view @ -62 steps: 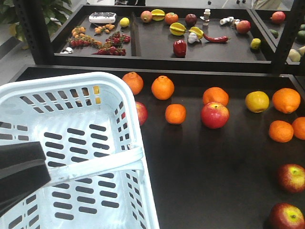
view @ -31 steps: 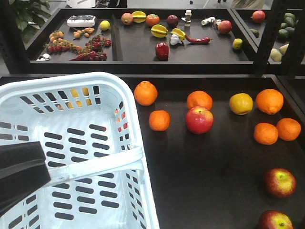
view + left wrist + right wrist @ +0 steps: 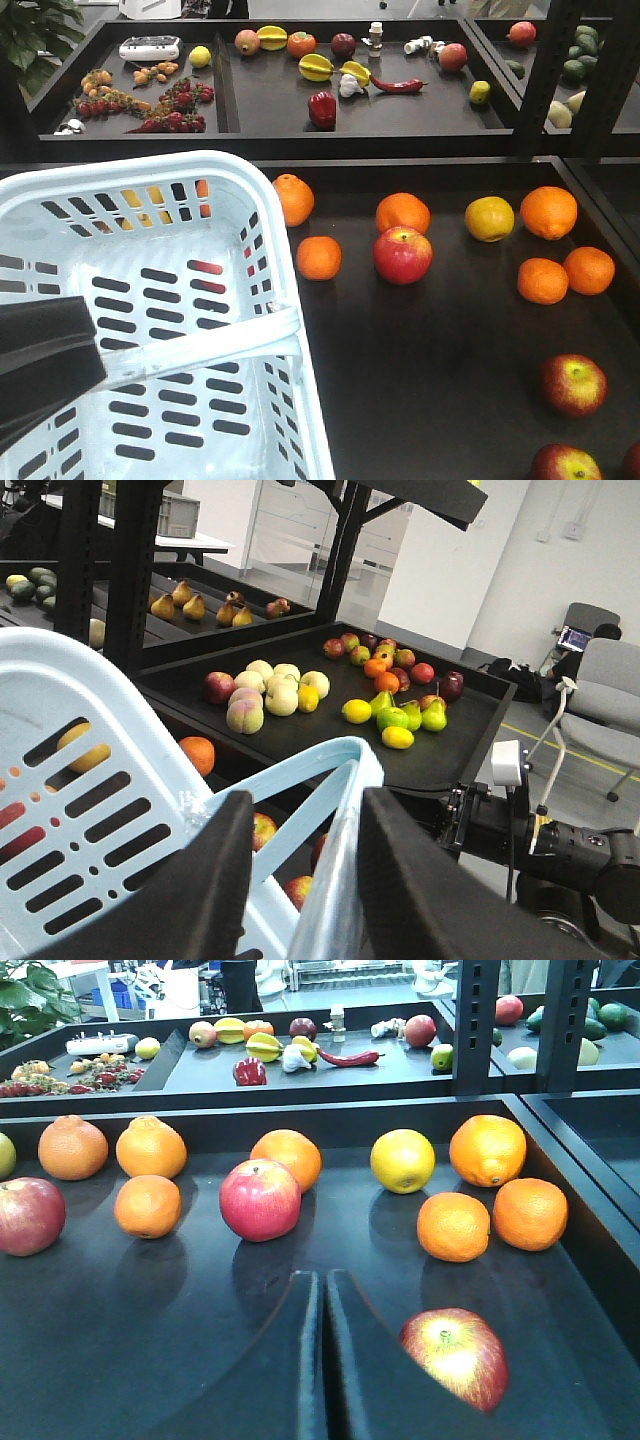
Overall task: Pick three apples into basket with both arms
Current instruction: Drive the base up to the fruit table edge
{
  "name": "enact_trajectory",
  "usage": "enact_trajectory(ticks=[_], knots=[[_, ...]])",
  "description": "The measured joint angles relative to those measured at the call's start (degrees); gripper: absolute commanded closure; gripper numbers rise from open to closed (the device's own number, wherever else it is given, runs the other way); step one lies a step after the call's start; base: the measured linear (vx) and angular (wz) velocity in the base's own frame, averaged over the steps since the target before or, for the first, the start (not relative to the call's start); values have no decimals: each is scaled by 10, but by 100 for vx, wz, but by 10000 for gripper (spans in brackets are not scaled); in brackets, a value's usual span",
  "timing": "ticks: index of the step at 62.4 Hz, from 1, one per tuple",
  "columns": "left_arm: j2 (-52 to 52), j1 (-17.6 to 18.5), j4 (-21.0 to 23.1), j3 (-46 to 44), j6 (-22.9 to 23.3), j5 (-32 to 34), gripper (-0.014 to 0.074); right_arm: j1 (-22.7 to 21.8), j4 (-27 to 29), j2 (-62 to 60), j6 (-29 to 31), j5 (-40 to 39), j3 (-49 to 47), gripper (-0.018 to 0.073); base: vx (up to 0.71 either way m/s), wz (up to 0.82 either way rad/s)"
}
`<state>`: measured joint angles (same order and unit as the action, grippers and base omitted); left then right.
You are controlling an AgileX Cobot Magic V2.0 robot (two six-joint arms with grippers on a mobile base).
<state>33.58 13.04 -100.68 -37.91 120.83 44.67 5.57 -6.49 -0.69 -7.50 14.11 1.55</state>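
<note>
The pale blue basket (image 3: 150, 300) fills the lower left of the front view. My left gripper (image 3: 308, 815) is shut on its swing handle (image 3: 335, 880); one black finger (image 3: 45, 360) shows at the left edge. One red apple (image 3: 403, 255) lies mid-tray among oranges. Two more apples lie at the lower right, one (image 3: 573, 384) above the other (image 3: 565, 464). My right gripper (image 3: 324, 1280) is shut and empty, low over the tray. An apple (image 3: 455, 1355) lies just right of its fingers. Another apple (image 3: 260, 1198) lies ahead, and a third (image 3: 28, 1215) at the far left.
Several oranges (image 3: 318, 257) and a yellow fruit (image 3: 489, 218) lie scattered on the black tray (image 3: 430, 400). A raised rim (image 3: 400, 162) divides it from a rear shelf of mixed produce (image 3: 322, 108). Black uprights (image 3: 605, 80) stand at the right.
The fruit and shelves have slid leftward and a little down in the front view. The basket and my left finger keep the same place in the view.
</note>
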Motion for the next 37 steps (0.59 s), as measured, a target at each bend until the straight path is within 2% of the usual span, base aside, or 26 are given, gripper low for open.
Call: enact_trajectory(ticks=[37], knots=[[0,0,0,0,0,0,603,0,0,0,0,0,0,564,0,0]])
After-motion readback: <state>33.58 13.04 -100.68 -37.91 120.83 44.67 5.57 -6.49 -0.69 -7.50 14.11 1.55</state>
